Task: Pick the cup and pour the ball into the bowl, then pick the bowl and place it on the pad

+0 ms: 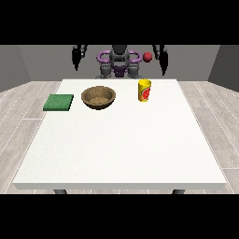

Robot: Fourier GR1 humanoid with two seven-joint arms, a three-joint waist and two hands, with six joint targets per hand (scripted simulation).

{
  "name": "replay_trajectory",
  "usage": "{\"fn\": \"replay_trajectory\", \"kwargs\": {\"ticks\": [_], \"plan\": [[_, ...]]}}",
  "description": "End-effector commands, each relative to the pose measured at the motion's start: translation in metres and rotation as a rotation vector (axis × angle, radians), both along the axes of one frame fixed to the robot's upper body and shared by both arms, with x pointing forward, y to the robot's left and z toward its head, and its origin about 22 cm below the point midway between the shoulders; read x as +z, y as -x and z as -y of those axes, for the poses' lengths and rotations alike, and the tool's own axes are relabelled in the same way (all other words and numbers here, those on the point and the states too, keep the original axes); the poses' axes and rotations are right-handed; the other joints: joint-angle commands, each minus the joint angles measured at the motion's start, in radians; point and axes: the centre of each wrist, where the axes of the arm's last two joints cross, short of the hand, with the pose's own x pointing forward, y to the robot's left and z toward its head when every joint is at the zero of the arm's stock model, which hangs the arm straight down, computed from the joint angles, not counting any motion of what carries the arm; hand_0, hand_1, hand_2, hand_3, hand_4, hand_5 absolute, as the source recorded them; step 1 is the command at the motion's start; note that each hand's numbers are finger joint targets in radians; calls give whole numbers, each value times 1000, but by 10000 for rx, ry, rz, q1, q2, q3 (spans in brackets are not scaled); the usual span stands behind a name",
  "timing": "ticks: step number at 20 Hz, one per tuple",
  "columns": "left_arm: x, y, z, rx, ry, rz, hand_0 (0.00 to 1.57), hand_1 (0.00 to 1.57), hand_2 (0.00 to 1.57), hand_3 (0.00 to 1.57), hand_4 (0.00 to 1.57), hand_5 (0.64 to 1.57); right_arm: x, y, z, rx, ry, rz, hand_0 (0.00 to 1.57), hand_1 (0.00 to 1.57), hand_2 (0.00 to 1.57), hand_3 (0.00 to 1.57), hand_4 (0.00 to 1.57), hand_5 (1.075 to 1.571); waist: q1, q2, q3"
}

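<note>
- The hand at the view's right (162, 58) hangs above the counter's far edge; whether its fingers are open cannot be told.
- The hand at the view's left (77, 56) hangs likewise, holding nothing; its finger state cannot be told.
- The red ball (147, 57) sits in the air at 9 o'clock of the right-side hand, just beside it.
- The yellow cup (144, 90) stands upright on the white counter (121, 149), at 6 o'clock of the ball.
- The brown bowl (98, 97) rests at 9 o'clock of the cup.
- The green pad (59, 102) lies at 9 o'clock of the bowl, near the counter's edge.
</note>
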Motion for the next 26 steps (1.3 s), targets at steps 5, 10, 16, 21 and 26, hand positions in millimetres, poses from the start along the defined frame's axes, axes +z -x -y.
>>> {"fn": "replay_trajectory", "kwargs": {"ticks": [5, 10, 16, 21, 26], "plan": [[29, -1, -9, 21, -256, 247, 0, 0, 0, 0, 664, 1566, 28, -1, 9, -52, 307, 46, 0, 0, 0, 0, 875, 1533, 71, -2483, 107], [43, 20, 32, -85, 2559, -2054, 0, 0, 0, 0, 634, 1564, 20, 27, 10, -985, -1563, -2932, 0, 0, 0, 0, 860, 1530, 28, -4399, 134], [96, 23, 53, -276, 2153, -940, 0, 0, 0, 0, 581, 1560, 81, 28, 18, -948, -1328, -1787, 0, 0, 0, 0, 789, 1548, -82, -3031, 132], [104, 5, 54, -285, 1678, 999, 0, 0, 0, 0, 606, 1555, 97, 12, 13, -1065, -1226, 155, 0, 0, 0, 0, 741, 1546, -112, -1096, 131], [80, -25, 49, -14, 1120, 2801, 0, 0, 0, 0, 548, 1526, 93, -3, -4, -55, -1705, 1689, 0, 0, 0, 87, 712, 1545, -540, 1115, 125]]}}
